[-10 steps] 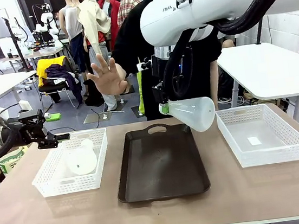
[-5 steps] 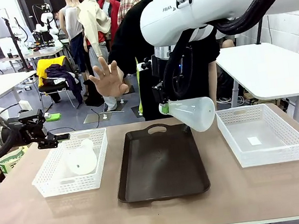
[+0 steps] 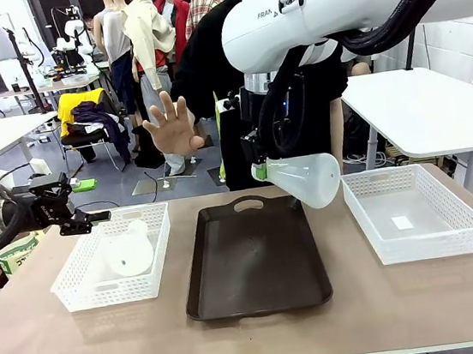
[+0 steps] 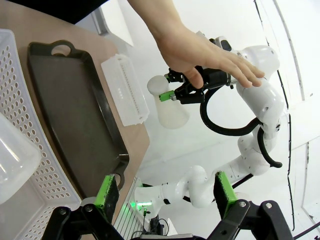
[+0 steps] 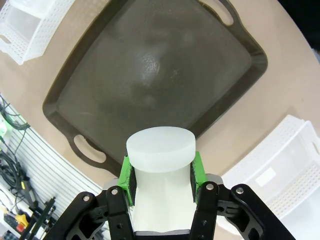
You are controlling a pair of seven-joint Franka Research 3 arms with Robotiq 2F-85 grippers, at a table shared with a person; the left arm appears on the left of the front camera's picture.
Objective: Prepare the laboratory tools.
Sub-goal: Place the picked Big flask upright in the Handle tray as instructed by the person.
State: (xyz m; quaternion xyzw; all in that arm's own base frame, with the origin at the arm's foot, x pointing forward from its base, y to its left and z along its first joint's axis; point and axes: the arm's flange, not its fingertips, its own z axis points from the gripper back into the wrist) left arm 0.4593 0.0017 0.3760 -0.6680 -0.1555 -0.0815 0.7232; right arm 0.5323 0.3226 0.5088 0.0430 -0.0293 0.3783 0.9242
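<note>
You've got one flask sideways over the tray.
Front: right gripper (image 3: 259, 171) clamped on flask (image 3: 308, 179) neck, long axis level, above tray's (image 3: 256, 269) far-right corner. Left wrist: left gripper (image 4: 165, 192) fully open, empty; second flask (image 4: 12, 155) lies in basket (image 4: 20, 90). Right wrist: tray straight below, so I'd tip the base down.

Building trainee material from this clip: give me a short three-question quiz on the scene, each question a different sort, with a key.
1. True or false: the right end effector is shut on the neck of a flask, holding it in the air.
2. Where does the other flask lie? A) in the left basket B) on the dark tray C) in the right basket
3. Fill in: the left end effector is ____.
Key: 1 true; 2 A; 3 open.
</note>
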